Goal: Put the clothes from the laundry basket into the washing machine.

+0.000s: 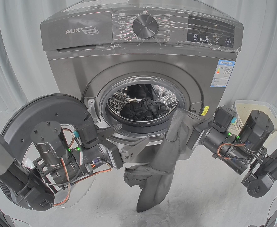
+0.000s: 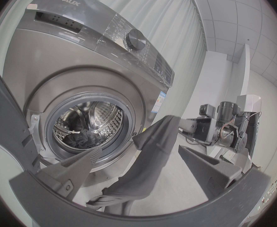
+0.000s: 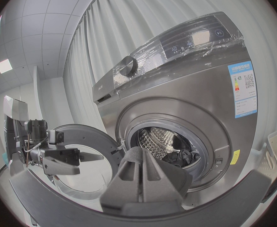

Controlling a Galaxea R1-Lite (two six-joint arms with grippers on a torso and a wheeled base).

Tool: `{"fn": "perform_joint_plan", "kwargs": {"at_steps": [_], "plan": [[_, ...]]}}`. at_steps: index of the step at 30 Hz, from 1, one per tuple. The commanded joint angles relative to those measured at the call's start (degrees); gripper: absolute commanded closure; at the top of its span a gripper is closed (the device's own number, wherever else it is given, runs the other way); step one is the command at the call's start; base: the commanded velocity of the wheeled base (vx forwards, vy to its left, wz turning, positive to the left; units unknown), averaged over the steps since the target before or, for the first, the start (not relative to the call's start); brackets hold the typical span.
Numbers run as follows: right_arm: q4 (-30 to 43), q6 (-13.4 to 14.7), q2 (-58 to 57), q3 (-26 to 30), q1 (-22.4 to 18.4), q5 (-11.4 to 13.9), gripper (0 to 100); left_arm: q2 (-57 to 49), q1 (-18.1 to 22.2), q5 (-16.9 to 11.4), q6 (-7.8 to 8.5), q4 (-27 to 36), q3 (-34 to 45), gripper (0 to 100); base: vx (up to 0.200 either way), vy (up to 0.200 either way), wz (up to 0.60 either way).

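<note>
Right gripper (image 3: 143,166) pinches a long dark-grey cloth garment (image 1: 163,161), which hangs before the silver front-loading washing machine (image 1: 81,66). Left gripper (image 1: 134,133) spread, empty, alongside.

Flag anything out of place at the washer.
The grey garment clamped in the right hand hangs outside the washing machine, trailing low toward the floor rather than into the drum. Wrinkled plastic film covers the control panel.

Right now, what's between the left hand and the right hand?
A grey garment, shut in the right hand, hangs there beside the open left hand; head view.
</note>
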Motion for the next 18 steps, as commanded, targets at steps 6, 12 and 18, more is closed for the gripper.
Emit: {"fn": "perform_joint_plan", "kwargs": {"at_steps": [6, 12, 18], "plan": [[-0.1, 0.0, -0.5, -0.6, 0.7, 0.0, 100, 0.5, 0.5, -0.2, 0.06, -0.1, 1.7, 0, 0.0, 0.0, 0.0], [0.0, 0.0, -0.6, -2.9, 0.8, -0.7, 100, 2.6, 0.3, -0.6, 0.41, -0.5, 3.2, 0, 0.0, 0.0, 0.0], [0.5, 0.0, -0.6, -6.9, 1.0, -4.1, 100, 6.8, 0.3, -0.9, 0.23, -6.8, 4.7, 0, 0.0, 0.0, 0.0]]}}
